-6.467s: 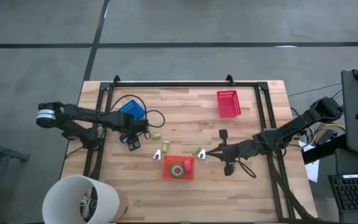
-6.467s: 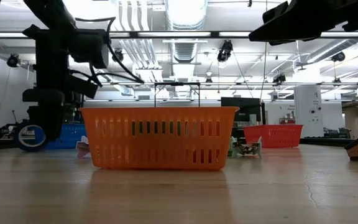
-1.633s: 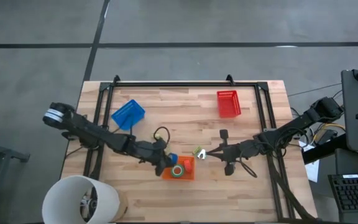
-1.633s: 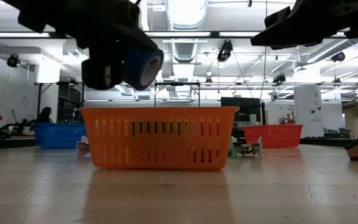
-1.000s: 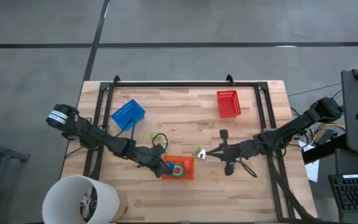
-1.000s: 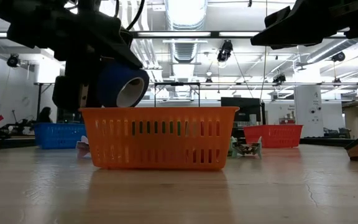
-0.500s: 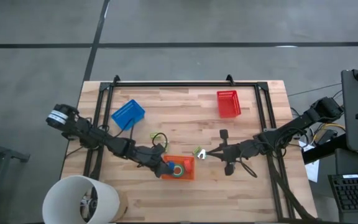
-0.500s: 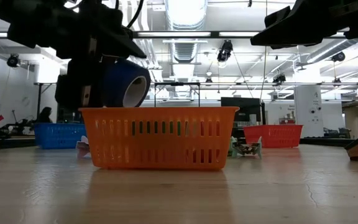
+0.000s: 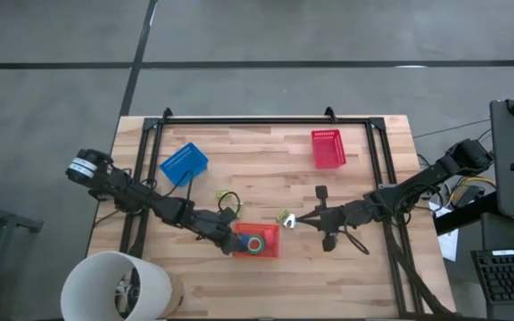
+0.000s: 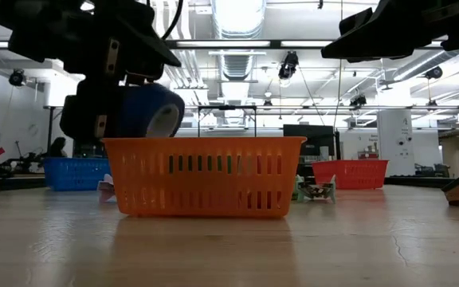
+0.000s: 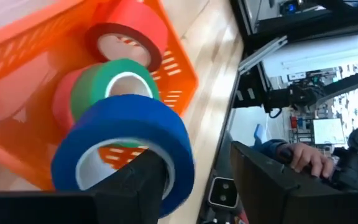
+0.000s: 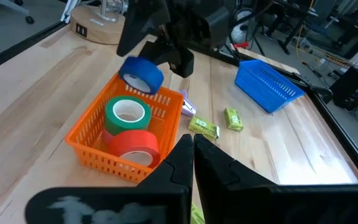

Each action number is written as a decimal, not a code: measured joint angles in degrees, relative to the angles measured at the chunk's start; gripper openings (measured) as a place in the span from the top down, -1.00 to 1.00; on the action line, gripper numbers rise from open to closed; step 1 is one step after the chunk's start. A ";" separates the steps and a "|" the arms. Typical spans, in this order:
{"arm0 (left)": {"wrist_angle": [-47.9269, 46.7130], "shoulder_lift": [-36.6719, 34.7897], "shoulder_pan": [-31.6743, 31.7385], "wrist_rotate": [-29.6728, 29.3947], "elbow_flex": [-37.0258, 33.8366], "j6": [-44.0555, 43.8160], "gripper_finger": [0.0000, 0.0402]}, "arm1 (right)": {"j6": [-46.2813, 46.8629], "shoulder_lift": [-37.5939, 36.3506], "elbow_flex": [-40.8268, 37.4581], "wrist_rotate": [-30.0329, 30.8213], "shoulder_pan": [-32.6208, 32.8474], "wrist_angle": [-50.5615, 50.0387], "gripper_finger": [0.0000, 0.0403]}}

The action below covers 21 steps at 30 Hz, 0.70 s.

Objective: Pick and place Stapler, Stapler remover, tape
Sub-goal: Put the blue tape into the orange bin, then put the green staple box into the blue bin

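Fingers of the left gripper are clamped on a blue tape roll, holding it just above the rim of the orange basket at that basket's left end as the low view shows it; from above, the roll sits at the basket's edge nearest the left arm. In the left wrist view the blue roll fills the near field between the two dark fingers, with the basket's slotted wall behind it. Inside the basket lie a green tape roll resting on top of a pinkish-red roll, and a red tape roll beside them; the green one's pale centre shows clearly from above. The basket stands on the wooden bench near its front middle. On the right, the right gripper hangs over the bench just beside the basket's far side, its fingers closed together and empty, as the right wrist view shows them meeting in a point. Small yellow-green objects lie on the bench between the orange basket and a blue basket; a red basket stands well apart toward the back of the bench. A white bucket stands at the bench's front left corner.
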 joint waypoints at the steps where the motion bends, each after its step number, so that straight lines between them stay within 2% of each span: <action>1: -0.28 -0.03 0.05 -0.12 0.00 -0.09 0.11 | 0.00 0.00 0.00 0.00 0.00 0.00 0.96; 15: -3.68 -1.10 0.13 -0.69 0.00 0.74 0.11 | 0.00 0.00 0.00 0.00 -0.02 0.07 0.96; 21: -12.81 -1.16 0.80 -0.64 0.05 -2.38 0.11 | 0.02 0.00 0.00 0.00 0.00 0.07 0.96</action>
